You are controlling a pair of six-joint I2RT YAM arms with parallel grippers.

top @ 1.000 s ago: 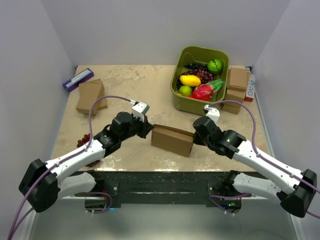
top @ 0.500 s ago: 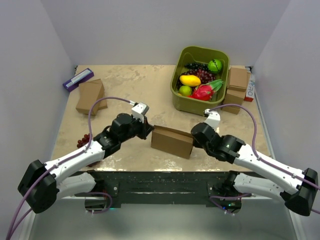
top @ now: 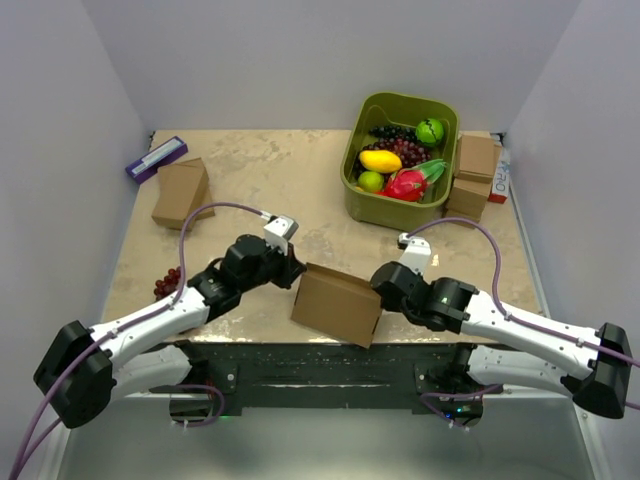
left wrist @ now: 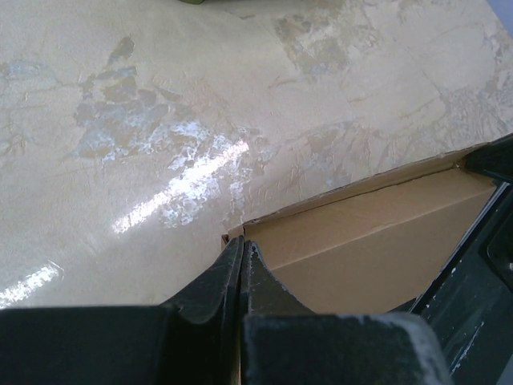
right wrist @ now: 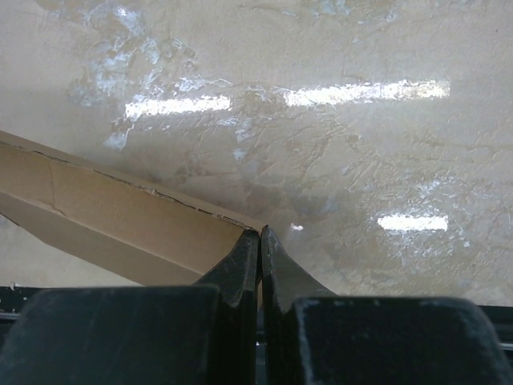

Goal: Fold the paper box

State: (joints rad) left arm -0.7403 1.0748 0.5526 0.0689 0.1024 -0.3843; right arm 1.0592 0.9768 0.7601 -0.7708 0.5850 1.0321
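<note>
Down at the near edge of the table (top: pixel 280 170), the paper box (top: pixel 336 305) is held between the two arms, close to the dark rail where they are bolted. The left gripper (top: pixel 291 271) has its fingers pressed together on the box's left upper corner; its wrist view shows the thin cardboard edge caught right at the fingertips (left wrist: pixel 243 250), with the brown panel (left wrist: pixel 377 241) running off to the right. The right gripper (top: pixel 384 287) pinches the opposite end the same way, its tips (right wrist: pixel 259 237) closed on the corner of the panel (right wrist: pixel 120 218). A second ago the box sat higher and a little farther in, showing mostly a narrow side from above; now both arms have drawn back toward their bases and tipped it, so one broad face looks up at the overhead camera. To me that reads as the box being turned over to get at a flap or a crease, so the fold is under way but not finished. Left of it lies a bunch of grapes (top: pixel 168 283). Farther back are a small brown box (top: pixel 182 191), a purple packet (top: pixel 156 158), a green bin (top: pixel 405 98) of fruit and stacked small boxes (top: pixel 476 172).
</note>
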